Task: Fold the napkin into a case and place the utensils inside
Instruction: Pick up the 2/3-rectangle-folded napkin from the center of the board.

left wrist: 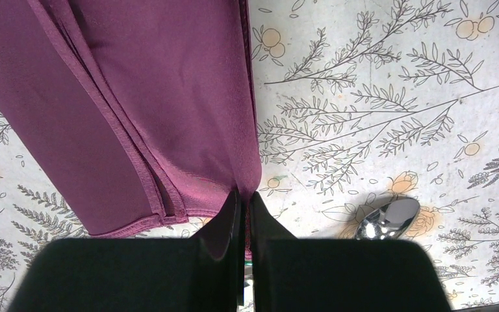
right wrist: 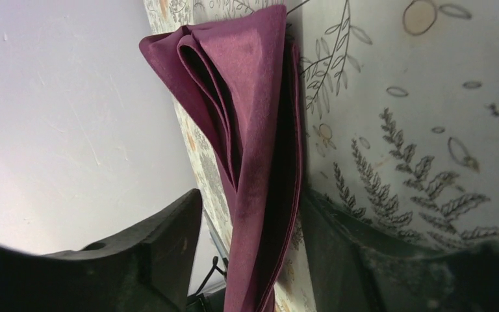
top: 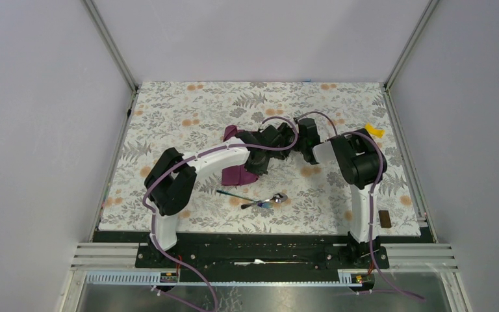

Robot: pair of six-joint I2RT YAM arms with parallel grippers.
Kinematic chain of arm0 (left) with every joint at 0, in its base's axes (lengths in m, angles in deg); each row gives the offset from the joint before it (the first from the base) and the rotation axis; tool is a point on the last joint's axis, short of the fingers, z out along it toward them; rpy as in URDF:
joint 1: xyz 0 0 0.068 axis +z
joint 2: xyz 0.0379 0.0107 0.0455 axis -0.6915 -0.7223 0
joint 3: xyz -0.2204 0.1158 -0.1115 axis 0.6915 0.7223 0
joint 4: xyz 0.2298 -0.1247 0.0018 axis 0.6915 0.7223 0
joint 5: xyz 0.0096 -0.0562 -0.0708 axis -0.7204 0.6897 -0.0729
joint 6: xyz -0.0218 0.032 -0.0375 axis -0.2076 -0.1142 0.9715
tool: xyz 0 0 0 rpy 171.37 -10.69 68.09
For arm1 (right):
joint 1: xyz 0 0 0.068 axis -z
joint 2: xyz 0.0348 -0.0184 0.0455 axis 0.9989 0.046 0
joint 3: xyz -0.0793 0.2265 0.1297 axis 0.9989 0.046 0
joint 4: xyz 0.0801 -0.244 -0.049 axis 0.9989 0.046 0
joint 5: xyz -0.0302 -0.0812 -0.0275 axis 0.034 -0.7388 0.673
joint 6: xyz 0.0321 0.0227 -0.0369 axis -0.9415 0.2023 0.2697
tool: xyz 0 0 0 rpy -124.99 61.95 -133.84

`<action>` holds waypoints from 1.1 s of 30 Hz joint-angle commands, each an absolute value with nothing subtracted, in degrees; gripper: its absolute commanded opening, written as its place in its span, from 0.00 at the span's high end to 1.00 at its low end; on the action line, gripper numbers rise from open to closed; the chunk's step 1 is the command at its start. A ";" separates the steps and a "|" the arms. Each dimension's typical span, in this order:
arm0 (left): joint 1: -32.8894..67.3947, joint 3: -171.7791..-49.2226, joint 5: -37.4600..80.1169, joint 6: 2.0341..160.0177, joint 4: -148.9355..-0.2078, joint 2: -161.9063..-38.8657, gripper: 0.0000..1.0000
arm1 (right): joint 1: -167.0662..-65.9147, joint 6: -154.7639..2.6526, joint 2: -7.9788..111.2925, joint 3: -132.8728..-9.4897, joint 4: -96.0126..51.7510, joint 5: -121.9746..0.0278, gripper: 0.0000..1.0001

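The dark purple napkin point(left wrist: 136, 97) is folded into a long layered strip. In the top view the napkin point(top: 237, 174) shows on both sides of my left forearm, mid-table. My left gripper point(left wrist: 246, 194) is shut on a corner of its folded edge; in the top view the left gripper point(top: 258, 166) is right at the cloth. My right gripper point(right wrist: 266, 214) is open, with the napkin strip point(right wrist: 253, 130) running between its spread fingers point(right wrist: 169, 240). The right gripper point(top: 284, 135) is close to the left one. The silver spoon point(top: 276, 198) and the bluish-handled utensil point(top: 234, 194) lie on the tablecloth in front. The spoon bowl point(left wrist: 390, 218) shows beside my left fingers.
A floral tablecloth point(top: 188, 104) covers the table. A small yellow piece point(top: 375, 130) lies at the far right, and a small brown block point(top: 384, 219) at the right front edge. Grey walls and metal rails point(top: 112, 49) enclose the table.
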State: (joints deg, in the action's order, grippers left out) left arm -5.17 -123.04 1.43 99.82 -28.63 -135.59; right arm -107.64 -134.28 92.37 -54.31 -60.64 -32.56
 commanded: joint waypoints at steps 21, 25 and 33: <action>-3.16 -122.02 16.16 101.48 -43.25 -138.39 1.00 | -106.11 -108.52 84.53 -63.44 -38.22 -42.94 1.00; -2.64 -122.93 19.31 102.62 -46.21 -140.51 1.00 | -105.34 -103.60 83.45 -66.00 -32.47 -44.39 1.00; 0.03 -118.64 28.12 103.79 -53.29 -136.93 0.53 | -105.29 -99.44 85.79 -69.57 -29.39 -43.06 1.00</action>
State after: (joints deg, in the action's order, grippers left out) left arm -1.52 -120.96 21.08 102.70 -47.28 -141.14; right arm -105.78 -103.68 86.08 -66.48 -31.76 -42.11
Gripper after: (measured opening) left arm 0.381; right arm 0.022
